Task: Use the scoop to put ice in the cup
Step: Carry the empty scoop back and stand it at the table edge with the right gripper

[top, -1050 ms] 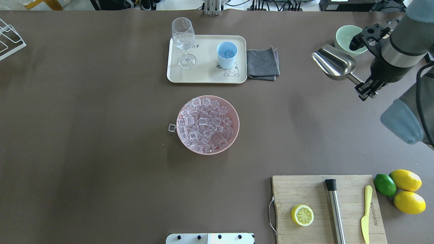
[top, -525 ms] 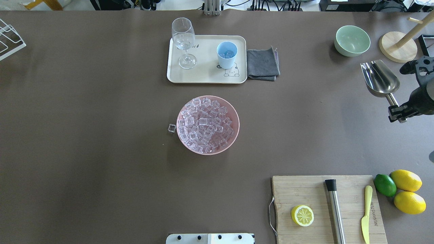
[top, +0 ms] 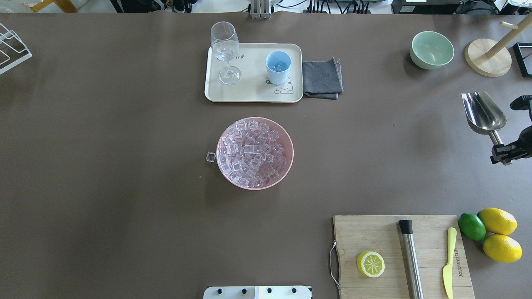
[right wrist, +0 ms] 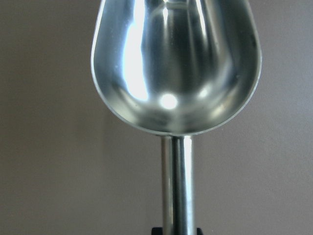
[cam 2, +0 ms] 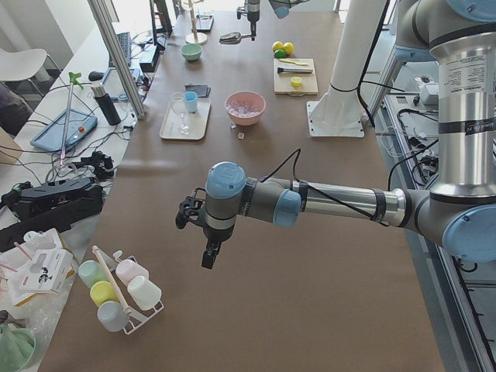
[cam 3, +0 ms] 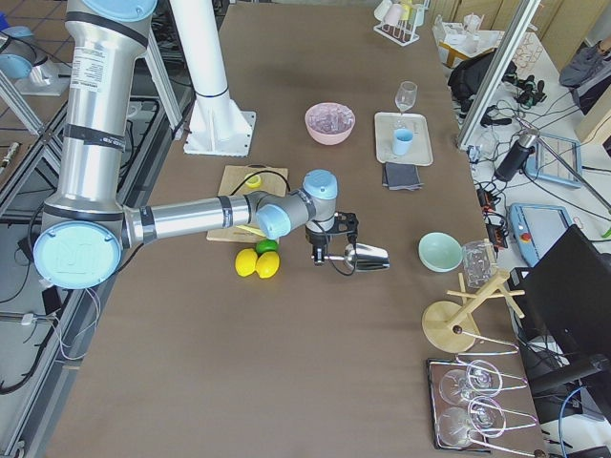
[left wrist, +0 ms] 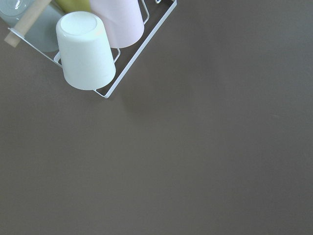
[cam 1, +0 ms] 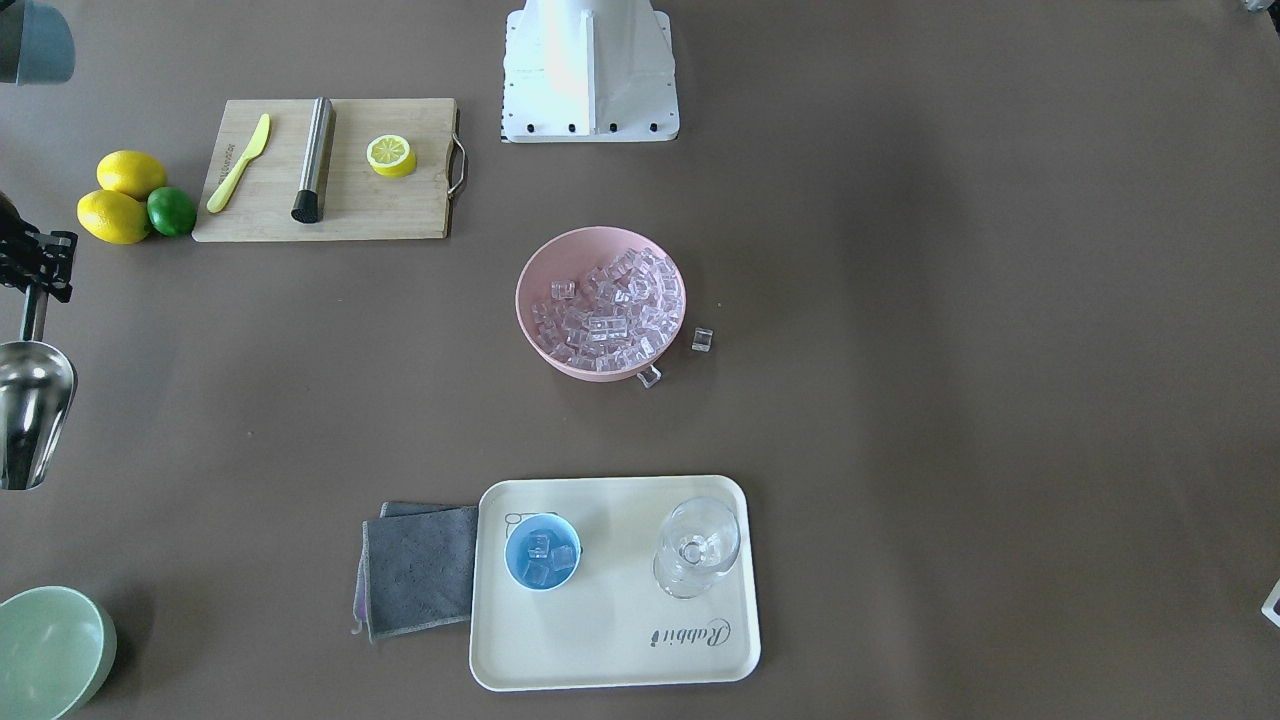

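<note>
Steel scoop (top: 484,114) over the desk's (top: 124,166) right side, handle clamped in the right gripper (top: 504,154), ice (top: 251,151) heaped in pink bowl (top: 291,154) at centre, some also inside blue cup (top: 278,66) on cream tray (top: 253,93), left gripper (cam 2: 209,256) above desk, its opening not possible to tell.

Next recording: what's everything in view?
ice: many, clear, heaped in pink bowl; few in cup; two loose beside bowl
cup: one, light blue, on tray
scoop: one, steel, empty, right table edge
wine glass: one, clear, on tray
cloth: one, grey, beside tray
green bowl: one, pale, far right
cutting board: one, wooden, bearing lemon half, steel cylinder, yellow knife
lemons: two, yellow, beside board
lime: one, green, beside lemons
wooden stand: one, beside green bowl
cup rack: one, white wire, left end
left gripper: one, black, near rack; state unclear
right gripper: one, black, shut on scoop
</note>
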